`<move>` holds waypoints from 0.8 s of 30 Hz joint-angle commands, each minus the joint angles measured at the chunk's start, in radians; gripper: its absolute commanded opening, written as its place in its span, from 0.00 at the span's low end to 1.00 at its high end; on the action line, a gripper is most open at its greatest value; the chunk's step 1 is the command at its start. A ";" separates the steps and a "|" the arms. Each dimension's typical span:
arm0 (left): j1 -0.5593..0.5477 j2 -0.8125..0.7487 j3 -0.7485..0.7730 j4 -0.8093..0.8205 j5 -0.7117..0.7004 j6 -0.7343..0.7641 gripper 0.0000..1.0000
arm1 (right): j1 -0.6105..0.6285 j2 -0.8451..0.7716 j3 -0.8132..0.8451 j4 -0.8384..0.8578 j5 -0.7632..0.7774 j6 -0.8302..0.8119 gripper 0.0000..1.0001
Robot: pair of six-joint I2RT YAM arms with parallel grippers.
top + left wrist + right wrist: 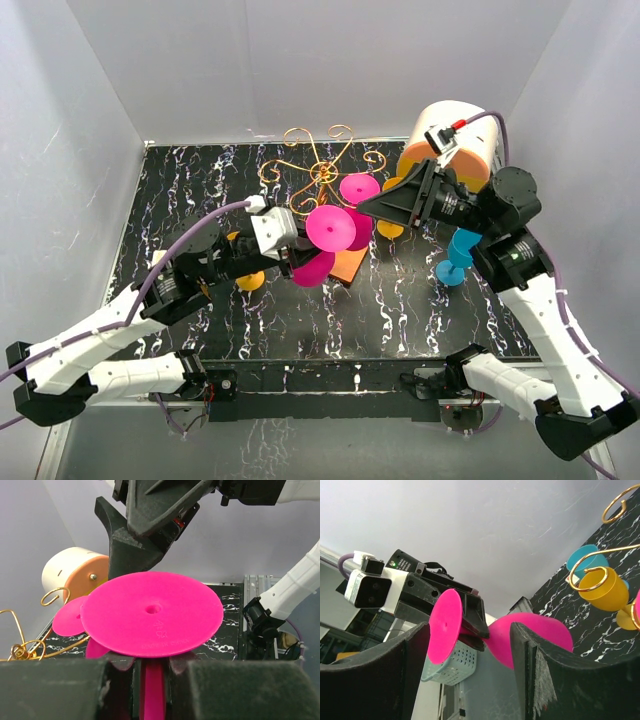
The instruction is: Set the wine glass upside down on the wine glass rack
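Left hand (292, 260) is clamped on the stem of the pink wine glass (330, 228), holding it above the table (200, 190), right beside the rack (318, 165). The glass is upside down, flat foot facing up near the right hand (366, 207), the nearer free one. Its fingers are spread wide and grip nothing.

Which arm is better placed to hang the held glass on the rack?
Left gripper, likely: its jaws clamp the pink wine glass by the wine glass rack; the right gripper is open, empty.
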 commanded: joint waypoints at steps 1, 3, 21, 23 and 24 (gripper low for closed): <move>-0.005 0.012 -0.008 0.073 -0.021 0.034 0.00 | 0.049 0.021 0.003 0.038 0.007 0.014 0.60; -0.005 0.025 -0.005 0.075 -0.045 0.037 0.00 | 0.085 0.034 0.000 0.039 0.022 0.015 0.56; -0.005 -0.024 -0.040 0.010 -0.142 -0.081 0.15 | 0.187 0.046 -0.067 0.049 0.174 0.102 0.00; -0.005 -0.036 -0.024 -0.043 -0.177 -0.142 0.34 | 0.194 0.041 -0.077 0.048 0.186 0.113 0.00; -0.005 -0.042 -0.015 -0.073 -0.188 -0.183 0.47 | 0.197 0.039 -0.082 0.046 0.193 0.118 0.00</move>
